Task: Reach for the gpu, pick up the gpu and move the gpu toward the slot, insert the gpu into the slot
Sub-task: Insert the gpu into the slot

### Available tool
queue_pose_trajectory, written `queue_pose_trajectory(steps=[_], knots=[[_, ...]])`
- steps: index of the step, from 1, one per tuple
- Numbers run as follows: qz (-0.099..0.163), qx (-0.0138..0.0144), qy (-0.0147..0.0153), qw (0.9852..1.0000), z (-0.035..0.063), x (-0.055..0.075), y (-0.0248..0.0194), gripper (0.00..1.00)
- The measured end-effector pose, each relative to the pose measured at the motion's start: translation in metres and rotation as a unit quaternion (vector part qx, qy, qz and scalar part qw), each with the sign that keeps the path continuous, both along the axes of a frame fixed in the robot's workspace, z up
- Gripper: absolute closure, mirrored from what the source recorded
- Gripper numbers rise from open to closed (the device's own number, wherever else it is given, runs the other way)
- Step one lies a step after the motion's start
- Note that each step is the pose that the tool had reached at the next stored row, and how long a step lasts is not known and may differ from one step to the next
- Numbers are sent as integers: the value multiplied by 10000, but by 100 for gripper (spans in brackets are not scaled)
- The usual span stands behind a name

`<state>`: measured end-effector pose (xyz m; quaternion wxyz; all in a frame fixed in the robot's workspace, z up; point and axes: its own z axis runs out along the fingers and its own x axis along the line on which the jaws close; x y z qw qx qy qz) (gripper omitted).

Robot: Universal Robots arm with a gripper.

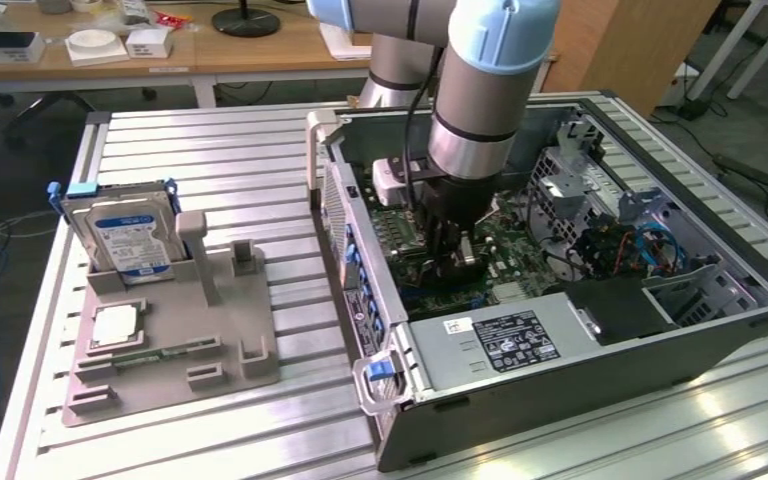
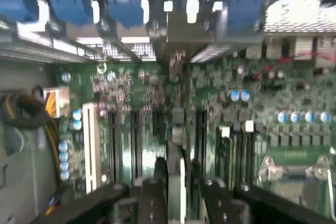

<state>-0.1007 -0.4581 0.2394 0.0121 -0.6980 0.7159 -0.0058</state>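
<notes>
Pinching the gpu [image 2: 175, 182] edge-on between its fingers [image 2: 152, 192], our claw [image 1: 451, 262] is reaching down inside the open case [image 1: 704, 330]. We are holding the card upright over the motherboard [image 2: 136, 93], in line with the long slots [image 2: 113, 145] running away from us. Pickup and carry look done; we are judging insertion to be under way, though we cannot tell whether the card is seated yet. Outside, to the exterior view's left, the hard drive [image 1: 124, 235] is standing in the grey fixture [image 1: 224, 345].
</notes>
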Motion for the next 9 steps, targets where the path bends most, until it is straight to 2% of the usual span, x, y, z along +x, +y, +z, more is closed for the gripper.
queue_pose_trajectory(steps=[1,7,9], knots=[[2,-3,-3,10000,34,2,0,67],[4,-3,-13,10000,289,4,-1,67],[4,-1,-14,10000,300,4,-1,67]])
